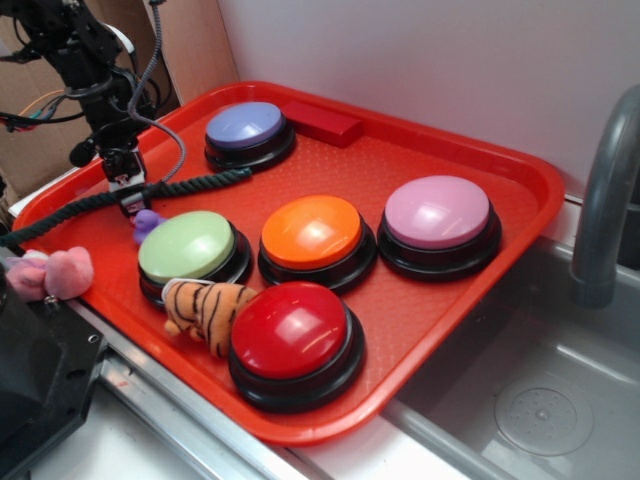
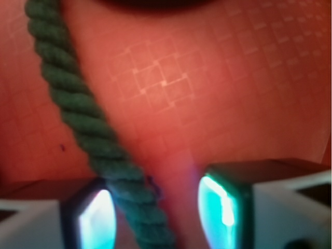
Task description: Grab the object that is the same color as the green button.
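Observation:
The dark green twisted rope (image 1: 190, 185) lies across the back left of the red tray (image 1: 520, 170) and runs off its left edge. The pale-green dome button (image 1: 187, 246) stands just in front of it. My gripper (image 1: 130, 205) is down over the rope. In the wrist view the rope (image 2: 83, 114) runs from top left down between my fingers, close to the left pad (image 2: 96, 218), with a gap to the right pad (image 2: 218, 207). The gripper (image 2: 155, 207) is open around the rope. A small purple toy (image 1: 148, 222) sits beside the gripper.
Blue (image 1: 245, 127), orange (image 1: 312, 232), pink (image 1: 438, 212) and red (image 1: 290, 330) dome buttons stand on the tray, with a red block (image 1: 322, 122) at the back. A tiger plush (image 1: 205, 305) lies by the green button. A pink plush (image 1: 55, 272) lies at the left, and a sink (image 1: 540, 400) with a faucet (image 1: 605, 200) at the right.

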`<control>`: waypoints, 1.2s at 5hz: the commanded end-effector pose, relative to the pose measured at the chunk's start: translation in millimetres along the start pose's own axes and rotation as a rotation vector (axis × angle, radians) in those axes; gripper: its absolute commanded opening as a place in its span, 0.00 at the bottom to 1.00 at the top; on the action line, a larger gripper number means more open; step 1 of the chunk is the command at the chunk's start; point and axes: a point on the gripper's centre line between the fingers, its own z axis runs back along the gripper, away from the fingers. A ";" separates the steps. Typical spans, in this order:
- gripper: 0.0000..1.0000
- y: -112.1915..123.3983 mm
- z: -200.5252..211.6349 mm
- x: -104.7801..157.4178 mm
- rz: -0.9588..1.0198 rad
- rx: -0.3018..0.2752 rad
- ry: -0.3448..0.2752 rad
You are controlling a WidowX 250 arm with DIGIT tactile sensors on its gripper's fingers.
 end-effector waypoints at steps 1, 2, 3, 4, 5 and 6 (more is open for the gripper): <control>0.00 2.3 5.2 3.5 -0.029 0.028 0.003; 0.00 0.3 11.5 3.9 -0.023 0.041 -0.006; 0.00 -2.8 21.0 5.1 0.018 0.007 0.014; 0.00 -14.0 50.7 11.3 0.172 -0.012 0.006; 0.00 -27.1 94.3 23.2 0.262 0.005 0.059; 0.00 -41.9 131.6 44.5 0.378 -0.006 0.030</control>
